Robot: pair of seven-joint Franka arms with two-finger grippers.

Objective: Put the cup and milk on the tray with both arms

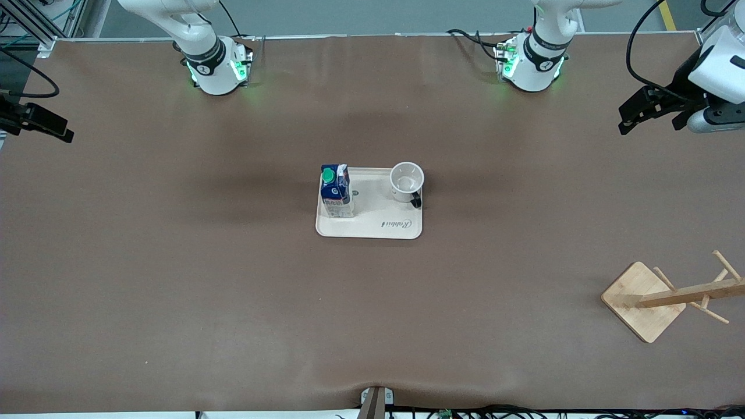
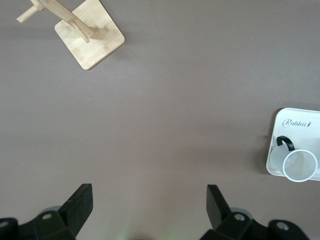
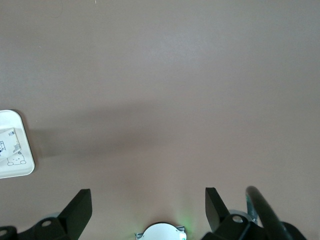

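Observation:
The cream tray (image 1: 372, 224) lies at the middle of the table. The milk carton (image 1: 336, 192) stands upright on it at the right arm's end. The white cup (image 1: 406, 180) stands on it at the left arm's end, its black handle toward the front camera. My left gripper (image 1: 628, 121) is open and empty, up over the table's left-arm end, well apart from the tray. My right gripper (image 1: 61, 132) is open and empty over the right-arm end. The left wrist view shows its open gripper (image 2: 150, 200), the cup (image 2: 300, 165) and the tray (image 2: 295, 125). The right wrist view shows its open gripper (image 3: 149, 200) and the tray's corner (image 3: 15, 172).
A wooden rack with a square base (image 1: 640, 302) stands upright near the front camera at the left arm's end; it also shows in the left wrist view (image 2: 90, 37). The two arm bases (image 1: 218, 67) (image 1: 532, 64) stand along the table's edge farthest from the front camera.

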